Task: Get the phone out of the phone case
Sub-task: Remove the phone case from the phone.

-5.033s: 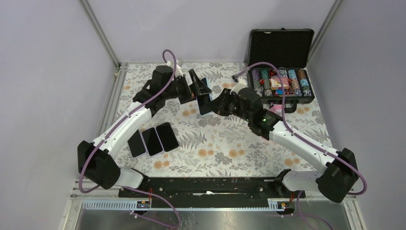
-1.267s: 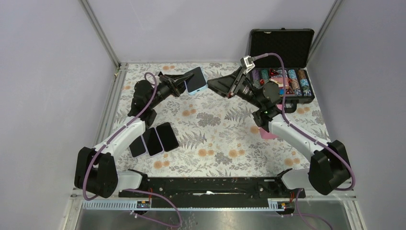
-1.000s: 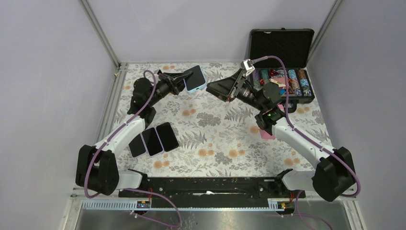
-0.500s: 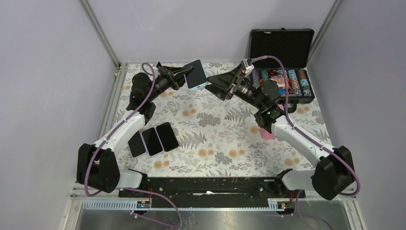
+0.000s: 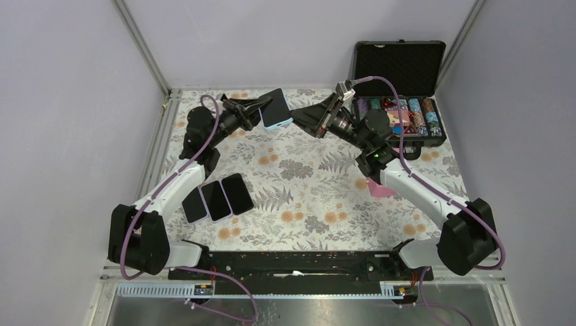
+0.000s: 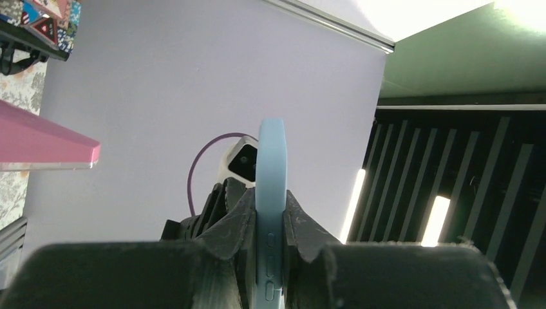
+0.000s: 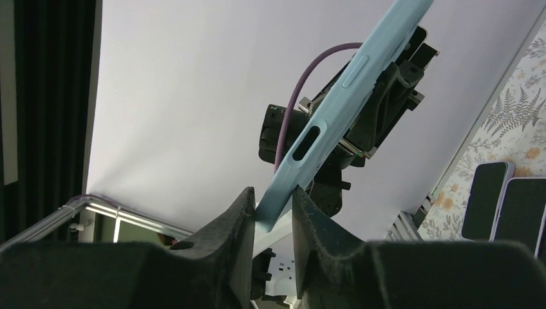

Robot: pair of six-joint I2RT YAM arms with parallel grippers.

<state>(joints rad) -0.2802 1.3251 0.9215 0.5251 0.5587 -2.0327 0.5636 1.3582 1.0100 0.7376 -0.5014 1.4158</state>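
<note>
The phone (image 5: 274,106), dark screen up, sits in a light-blue phone case (image 5: 280,124) held in the air over the back of the table. My left gripper (image 5: 263,111) is shut on the case's left side; in the left wrist view the case (image 6: 270,148) stands edge-on, pinched between the fingers (image 6: 270,201). My right gripper (image 5: 296,115) meets the case from the right. In the right wrist view its jaws (image 7: 272,205) have closed in on the case's lower corner (image 7: 335,109), and both fingers look to be touching it.
Three dark phones (image 5: 217,198) lie side by side on the floral tablecloth at the left. An open black case of poker chips (image 5: 401,115) stands at the back right. A pink flat thing (image 5: 380,187) lies under the right arm.
My right gripper has moved left up to the case and is closing its jaws around the corner. The left gripper has closed on the case and turned a good way.
</note>
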